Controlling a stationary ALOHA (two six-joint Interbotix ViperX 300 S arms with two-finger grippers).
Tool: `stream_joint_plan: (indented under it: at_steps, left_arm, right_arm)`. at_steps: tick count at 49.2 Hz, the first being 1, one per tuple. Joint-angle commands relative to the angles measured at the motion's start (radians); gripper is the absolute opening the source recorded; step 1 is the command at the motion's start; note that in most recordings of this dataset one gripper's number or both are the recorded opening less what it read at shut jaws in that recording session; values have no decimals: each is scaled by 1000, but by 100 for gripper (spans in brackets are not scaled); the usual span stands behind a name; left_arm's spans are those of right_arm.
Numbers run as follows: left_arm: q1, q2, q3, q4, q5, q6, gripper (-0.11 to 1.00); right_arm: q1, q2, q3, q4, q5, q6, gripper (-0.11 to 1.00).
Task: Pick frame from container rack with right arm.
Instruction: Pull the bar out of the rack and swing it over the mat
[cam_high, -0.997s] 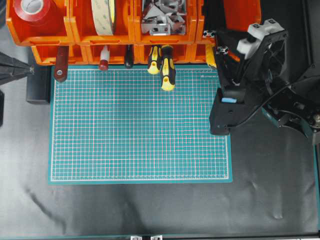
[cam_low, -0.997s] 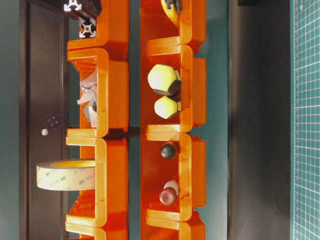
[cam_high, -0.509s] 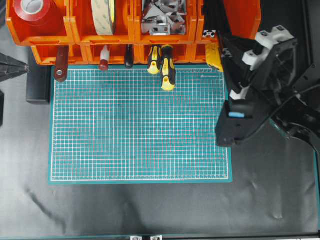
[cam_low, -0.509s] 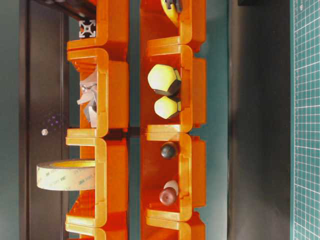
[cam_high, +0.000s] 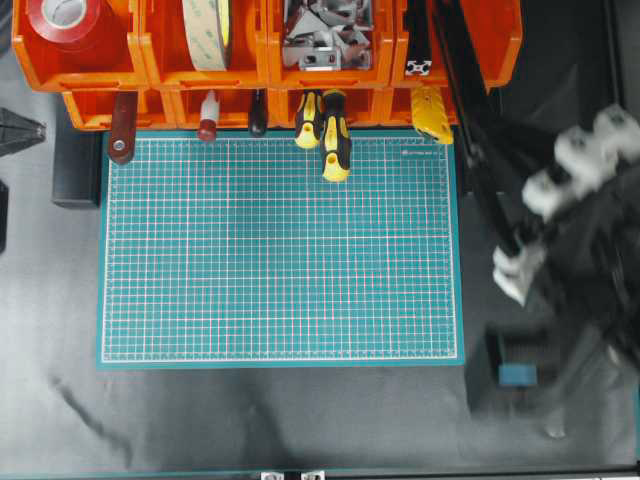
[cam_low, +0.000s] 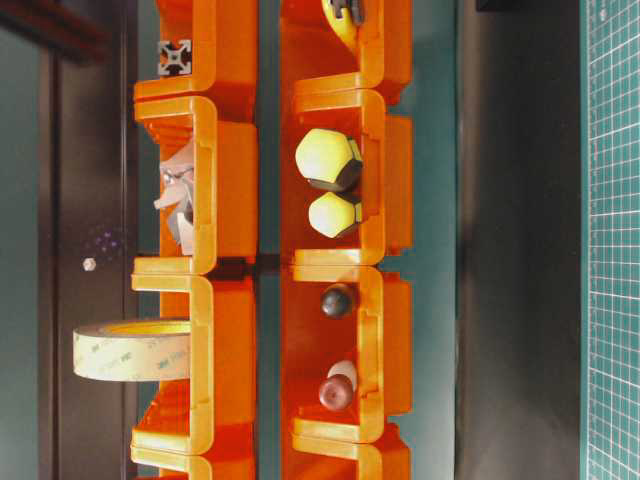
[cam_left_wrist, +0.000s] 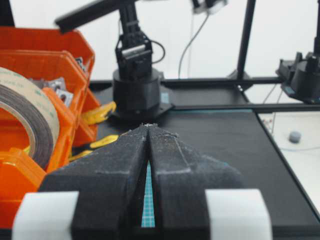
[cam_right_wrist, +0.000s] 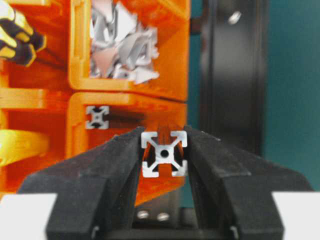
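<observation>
Right pincer (cam_right_wrist: 164, 150) pinches the frame (cam_right_wrist: 164, 153) by its square slotted end — the bar slants out from the container rack (cam_high: 300, 78), clear of the top right bin. Left pincer (cam_left_wrist: 148, 131) is pressed together — holding nothing.

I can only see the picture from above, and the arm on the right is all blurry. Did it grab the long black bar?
Observer: Yes. The right wrist camera shows the right gripper squeezing the bar between its two fingers.
Operator: What does the end of the bar look like?
Observer: It is a silver square with a round hole in the middle and a slot in each side.
Operator: And what is the other gripper doing?
Observer: The left wrist camera shows the left gripper shut, with nothing between its fingers.
</observation>
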Motion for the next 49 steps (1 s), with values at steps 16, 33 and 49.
stream_joint_plan:
  at_steps: [16, 33, 49]
  left_arm:
    - [-5, -18, -40, 2, 46, -20, 1]
    - [11, -75, -58, 2, 135, -37, 1]
    - [17, -74, -58, 3, 127, -38, 1]
  right_arm:
    - [152, 181, -130, -23, 31, -58, 26]
    - [187, 333, -196, 75, -55, -52, 26]
    - [161, 360, -69, 170, -267, -48, 26]
